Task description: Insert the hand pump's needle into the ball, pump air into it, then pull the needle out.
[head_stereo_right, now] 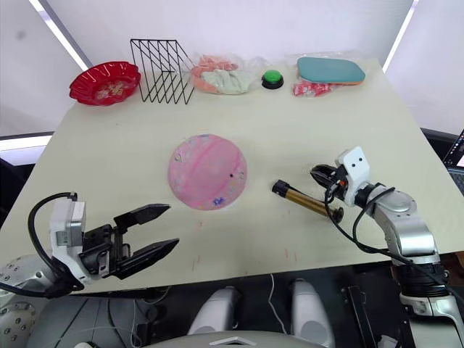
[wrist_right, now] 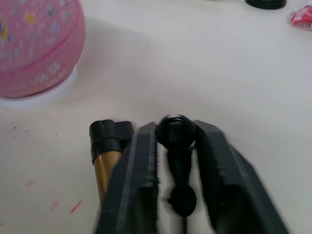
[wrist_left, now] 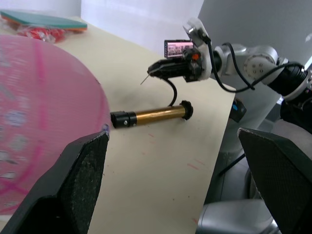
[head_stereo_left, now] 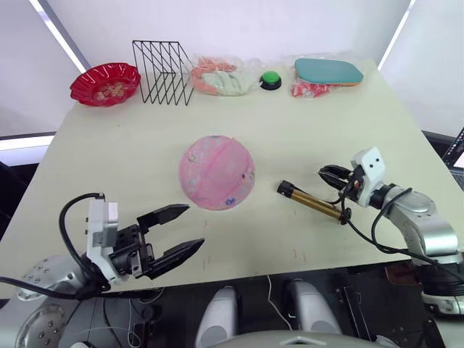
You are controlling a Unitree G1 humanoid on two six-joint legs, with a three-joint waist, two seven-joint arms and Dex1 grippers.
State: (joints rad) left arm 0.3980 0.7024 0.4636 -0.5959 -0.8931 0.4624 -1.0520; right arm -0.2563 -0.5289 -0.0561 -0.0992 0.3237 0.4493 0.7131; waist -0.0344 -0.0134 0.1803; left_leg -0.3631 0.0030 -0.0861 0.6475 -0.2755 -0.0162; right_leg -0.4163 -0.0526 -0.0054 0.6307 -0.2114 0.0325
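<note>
The pink ball (head_stereo_left: 217, 172) sits in the middle of the table on a white ring (wrist_right: 46, 96). To its right lies the gold hand pump (head_stereo_left: 312, 202), its black hose curling up into my right gripper (head_stereo_left: 326, 174). That gripper is shut on the hose's black end fitting (wrist_right: 176, 134), just above the pump and a short way right of the ball. The thin silver needle (wrist_left: 144, 80) sticks out of the fitting toward the ball, clear of it. My left gripper (head_stereo_left: 181, 228) hovers open and empty at the table's front edge, left of and nearer than the ball.
Along the far edge stand a red scalloped bowl (head_stereo_left: 105, 82), a black wire rack (head_stereo_left: 163, 71), a bag of cloths (head_stereo_left: 217, 76), a green button (head_stereo_left: 270, 79) and a teal board (head_stereo_left: 328, 70). The table's right edge lies close behind my right arm.
</note>
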